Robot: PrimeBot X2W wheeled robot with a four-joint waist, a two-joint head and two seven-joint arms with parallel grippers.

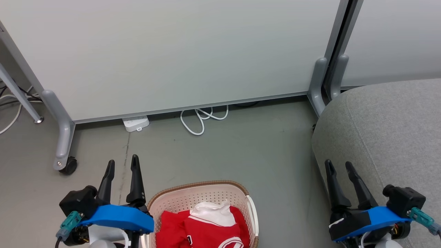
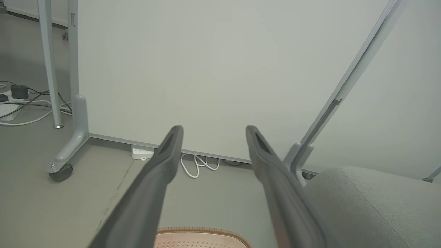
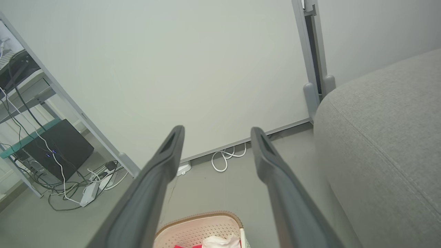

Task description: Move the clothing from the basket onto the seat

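Grey floor (image 1: 241, 155) bears basket (image 1: 179, 199) holding clothing (image 1: 206, 230); left end effector (image 1: 123, 159) and right end effector (image 1: 338, 162) gape empty.

The cream-white perforated plastic laundry basket with the brown woven-look rim (image 1: 200, 184) is cut off by the bottom edge of my head view. Its left wall sits behind the blue mount of my left pincer with 2 long dark fingers (image 1: 123, 159). The soft red and white garments (image 1: 206, 230) inside run off that same edge; a white curve on the red may be part of a number, too little to read. The large grey fabric-upholstered seat (image 1: 396, 131) leaves the frame at right and bottom. In my left wrist view the bottom edge cuts the basket (image 2: 200, 237) down to its far rim.
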